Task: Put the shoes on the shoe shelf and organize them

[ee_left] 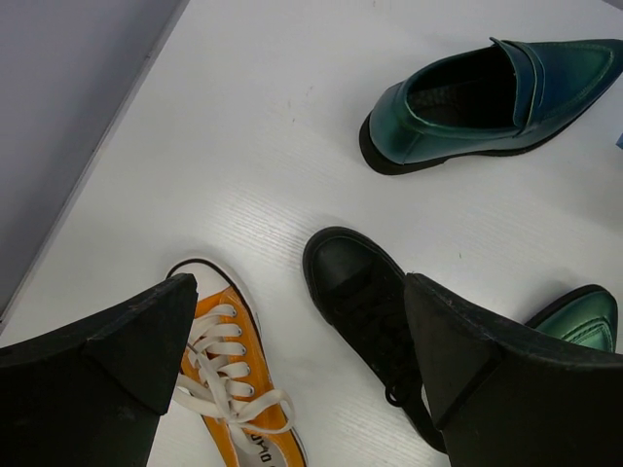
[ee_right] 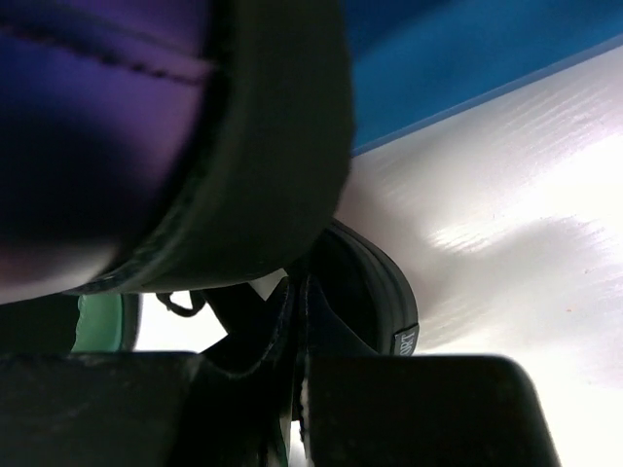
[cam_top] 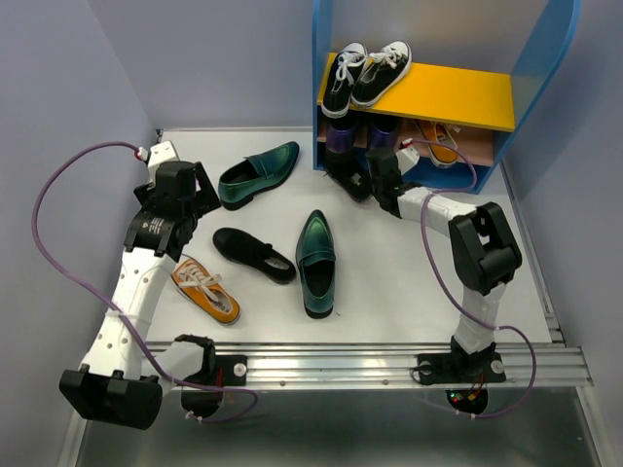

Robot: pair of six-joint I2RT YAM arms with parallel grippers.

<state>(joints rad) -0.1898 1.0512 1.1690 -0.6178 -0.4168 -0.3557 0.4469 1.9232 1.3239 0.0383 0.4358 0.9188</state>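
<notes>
Black shoe nipped at the shoe shelf.
R fingers are shut tight on its rim, prob. to slide it onto the low board by the purple shoes. L fingers hang wide apart over the other black shoe & an orange sneaker on the counter, prob. to grab one next. Green loafers lie loose there too. A 2nd orange sneaker sits in the shelf.

We see on the white table the shoe shelf, a green loafer near it, a second green loafer, a black shoe and an orange sneaker.
</notes>
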